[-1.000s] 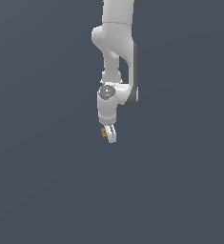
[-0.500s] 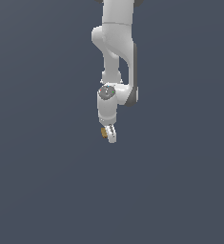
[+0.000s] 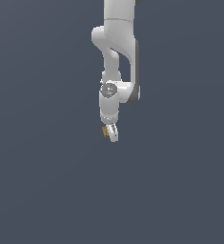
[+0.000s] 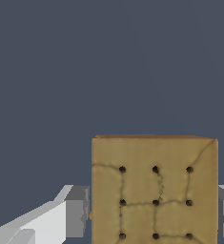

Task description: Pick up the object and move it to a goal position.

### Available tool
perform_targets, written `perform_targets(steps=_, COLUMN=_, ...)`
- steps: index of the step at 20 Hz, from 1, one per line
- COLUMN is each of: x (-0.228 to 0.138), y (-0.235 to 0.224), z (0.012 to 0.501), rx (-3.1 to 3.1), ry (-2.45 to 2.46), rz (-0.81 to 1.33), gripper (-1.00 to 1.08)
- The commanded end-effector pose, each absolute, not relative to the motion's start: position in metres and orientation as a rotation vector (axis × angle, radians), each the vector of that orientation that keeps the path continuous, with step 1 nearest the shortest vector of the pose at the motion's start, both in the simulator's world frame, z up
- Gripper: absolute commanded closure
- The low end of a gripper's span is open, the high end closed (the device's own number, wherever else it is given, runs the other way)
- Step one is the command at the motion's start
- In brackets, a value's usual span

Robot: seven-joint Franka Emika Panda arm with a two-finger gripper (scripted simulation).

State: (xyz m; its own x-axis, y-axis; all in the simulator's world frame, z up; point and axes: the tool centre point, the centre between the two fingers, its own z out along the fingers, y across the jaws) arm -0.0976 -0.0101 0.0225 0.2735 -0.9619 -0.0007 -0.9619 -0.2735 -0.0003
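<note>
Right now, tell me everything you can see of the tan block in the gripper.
The block is a tan-brown box with square edges. The face toward the wrist camera carries a grid of nine dark dots joined by thin crack-like lines, like cardboard or cracker. It sits squarely between the gripper fingers, one at each side face, apparently clamped. In the exterior view it shows as a tiny tan speck at the fingertips, with only plain grey-blue background around.

matt cardboard-like block (image 4: 154, 190), smooth white arm (image 3: 117, 43)
</note>
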Motion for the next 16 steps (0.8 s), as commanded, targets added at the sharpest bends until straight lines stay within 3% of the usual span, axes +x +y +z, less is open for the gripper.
perform_targets(steps=1, x=-0.098, y=-0.002, z=0.031, rx=-2.506, ry=1.891, rz=0.0, gripper=1.08)
perform_targets(steps=16, x=-0.107, y=0.085, z=0.128, rx=-2.506, ry=1.895, rz=-0.001, gripper=1.08)
